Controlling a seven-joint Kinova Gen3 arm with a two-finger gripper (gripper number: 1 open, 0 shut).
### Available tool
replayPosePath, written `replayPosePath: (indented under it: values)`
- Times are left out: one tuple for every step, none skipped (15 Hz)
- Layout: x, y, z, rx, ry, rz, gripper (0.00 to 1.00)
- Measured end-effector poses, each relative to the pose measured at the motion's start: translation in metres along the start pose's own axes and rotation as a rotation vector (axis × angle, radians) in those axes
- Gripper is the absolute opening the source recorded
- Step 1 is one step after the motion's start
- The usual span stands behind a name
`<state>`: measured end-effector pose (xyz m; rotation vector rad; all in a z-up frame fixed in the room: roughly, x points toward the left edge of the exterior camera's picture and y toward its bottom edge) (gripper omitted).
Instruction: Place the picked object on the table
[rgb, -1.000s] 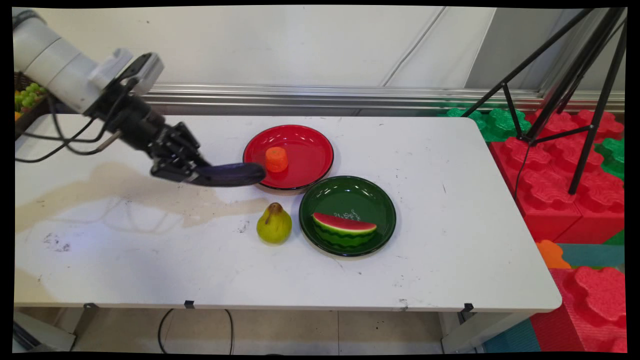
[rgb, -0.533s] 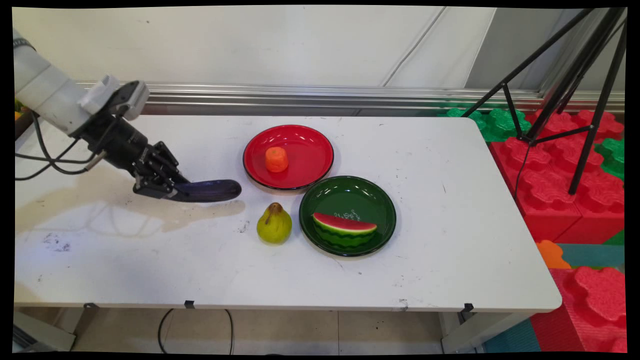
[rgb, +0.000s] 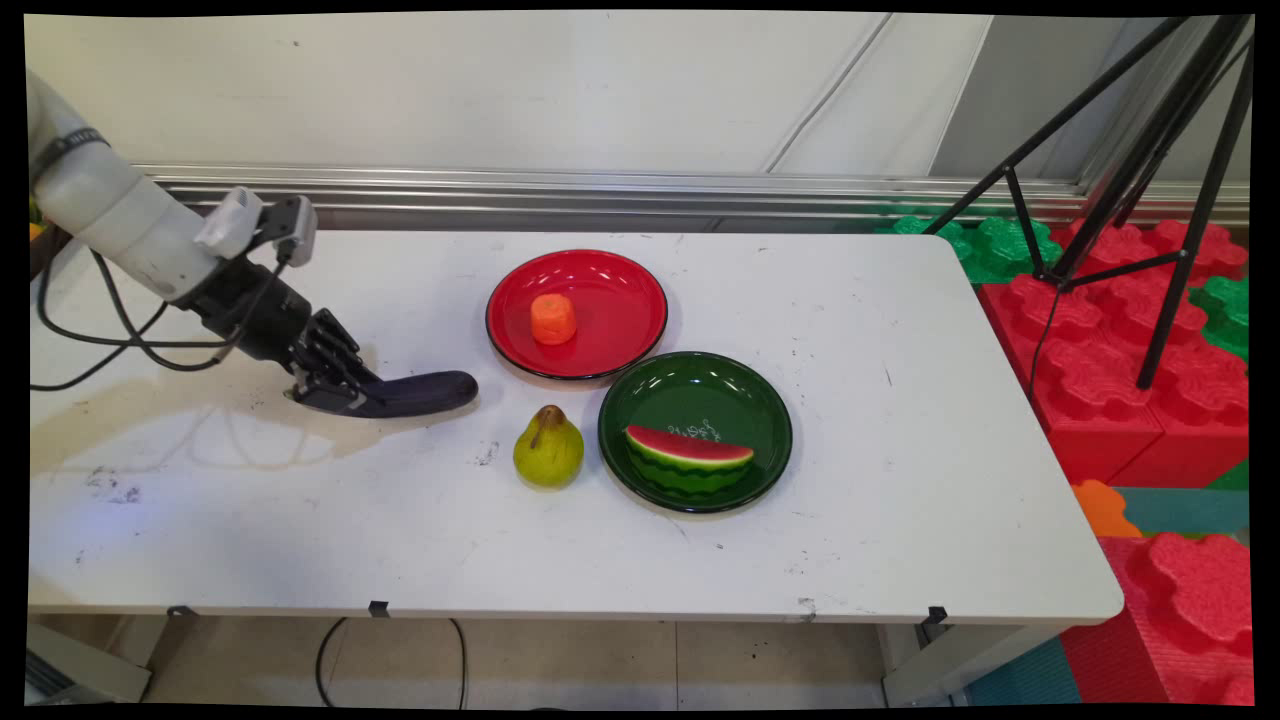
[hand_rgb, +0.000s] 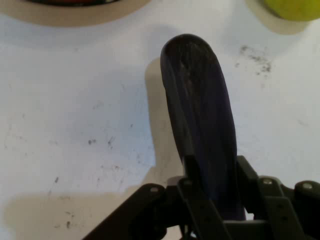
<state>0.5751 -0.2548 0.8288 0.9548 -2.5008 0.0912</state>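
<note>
- Presently, tool clamps a dark purple eggplant, low over the bench toward its left edge.
- Pear lies near the eggplant's tip.

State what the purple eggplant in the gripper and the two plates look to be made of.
Eggplant: likely moulded plastic or rubber; dull, scuffed skin with a greyish worn streak, held in the gripper. Red plate and green plate: probably melamine or glazed plastic; smooth, glossy, with sharp window-like highlights and dark rims. Material uncertain.
</note>
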Motion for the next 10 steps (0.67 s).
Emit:
replayPosePath:
  values:
    - [-0.001,-0.001,0.005,0.0,-0.002,-0.018,0.0]
    - [-0.002,-0.002,0.01,0.0,-0.004,-0.038,0.0]
    - [-0.003,-0.003,0.015,-0.001,-0.006,-0.055,0.0]
    - [-0.004,-0.003,0.018,-0.002,-0.008,-0.067,0.0]
    - [-0.006,-0.004,0.021,-0.003,-0.008,-0.081,1.0]
    - [-0.008,-0.005,0.023,-0.005,-0.009,-0.092,1.0]
    - [-0.009,-0.005,0.025,-0.007,-0.009,-0.098,1.0]
    - [-0.01,-0.005,0.025,-0.008,-0.009,-0.102,1.0]
    - [-0.01,-0.006,0.026,-0.009,-0.007,-0.106,1.0]
    - [-0.011,-0.007,0.025,-0.01,-0.005,-0.11,1.0]
